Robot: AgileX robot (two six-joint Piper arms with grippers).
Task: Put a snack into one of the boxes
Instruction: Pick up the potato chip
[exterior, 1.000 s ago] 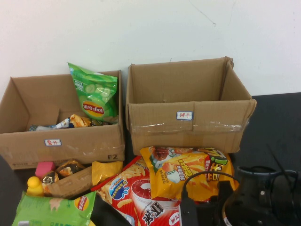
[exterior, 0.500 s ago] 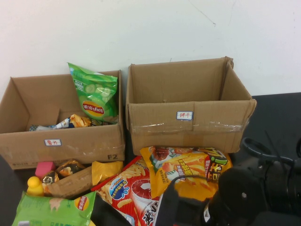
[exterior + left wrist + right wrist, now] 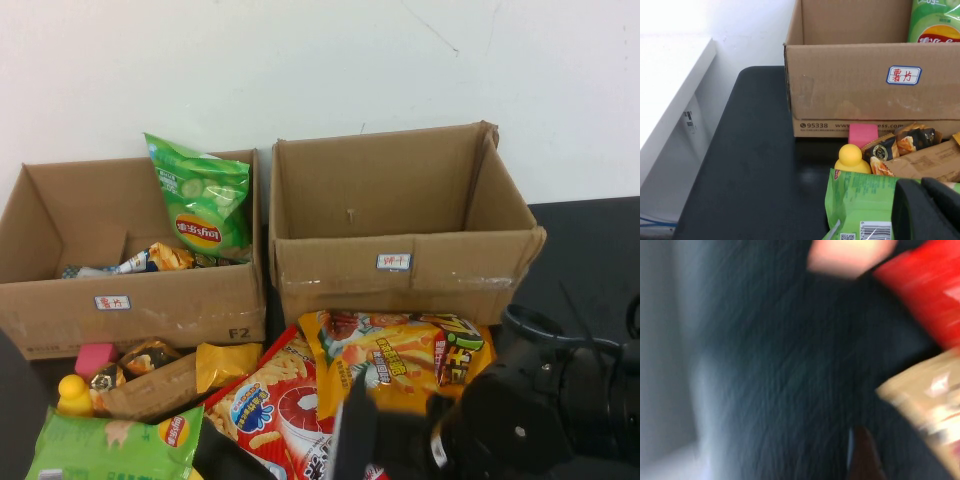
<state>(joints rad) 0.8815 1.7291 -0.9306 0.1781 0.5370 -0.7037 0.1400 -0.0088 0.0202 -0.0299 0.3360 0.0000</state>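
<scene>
Two open cardboard boxes stand at the back. The left box (image 3: 150, 310) holds an upright green chip bag (image 3: 205, 200) and other packets. The right box (image 3: 330, 265) shows no contents. In front lies a snack pile: a yellow bag (image 3: 400, 360), a red bag (image 3: 275, 400), a green bag (image 3: 110, 445) and a brown packet (image 3: 150, 388). My right gripper (image 3: 352, 440) hovers low at the pile's near edge, over the red bag; its wrist view is blurred and shows the red bag (image 3: 925, 285). My left gripper (image 3: 927, 210) rests shut over the green bag (image 3: 865, 200), at the near left.
A pink block (image 3: 95, 358) and a yellow duck-shaped toy (image 3: 72, 393) lie at the left of the pile. The white wall rises behind the boxes. A white ledge (image 3: 670, 85) runs beside the black table's (image 3: 750, 165) left edge.
My right arm has swung in from the lower right toward the pile, covering more of the red and yellow bags. The right box and the yellow bag have shifted slightly.
</scene>
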